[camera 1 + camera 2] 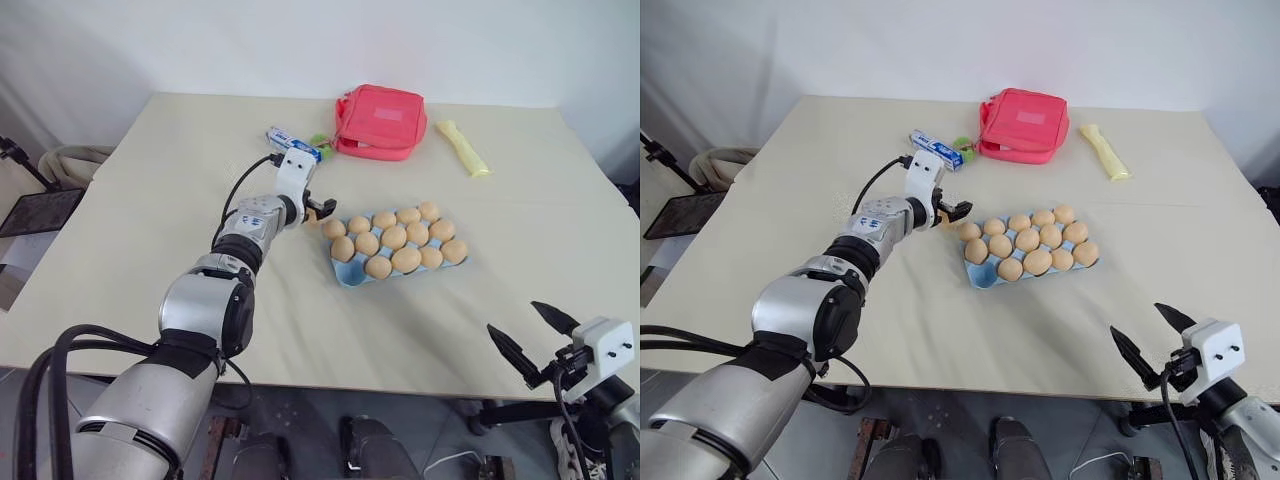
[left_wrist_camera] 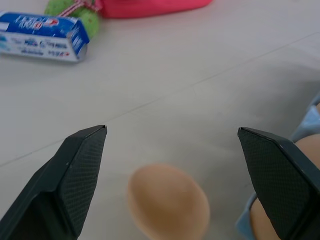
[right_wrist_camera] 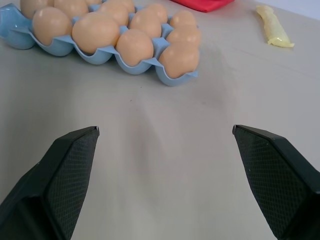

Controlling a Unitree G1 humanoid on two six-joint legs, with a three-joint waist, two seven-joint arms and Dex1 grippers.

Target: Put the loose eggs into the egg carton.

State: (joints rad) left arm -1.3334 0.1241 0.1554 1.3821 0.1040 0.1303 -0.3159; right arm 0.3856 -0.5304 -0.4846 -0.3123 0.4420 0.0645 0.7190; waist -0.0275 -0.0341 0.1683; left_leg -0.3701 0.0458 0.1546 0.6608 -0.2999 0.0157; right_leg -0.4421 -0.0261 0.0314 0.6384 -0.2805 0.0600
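One loose egg (image 2: 167, 202) lies on the table (image 1: 150, 230), just beside the far-left corner of the egg carton (image 1: 345, 277), and the left gripper (image 1: 318, 207) hovers over it with its fingers (image 2: 75, 175) spread wide apart, nothing between them. The step in hand looks like the last pick, or a drop that missed: the egg sits between the open fingers, apparently untouched. Nearest of all, the right gripper (image 1: 1148, 347) waits low over the table by its near edge, its fingers also wide apart and empty.

The next move, I judge, calls for a gentle close on the egg, then a short lift and carry toward the carton's empty near-left cup. The egg is smooth, rounded and tan-orange, likely to roll or slip from the black cross-hatched pads. The carton is light blue moulded material with scalloped cups, almost all filled. Farther off lie a blue-and-white box (image 1: 293, 143), a small green thing (image 1: 320, 140), a soft red pouch (image 1: 382, 121), and a pale yellow wrapped thing (image 1: 464, 147).
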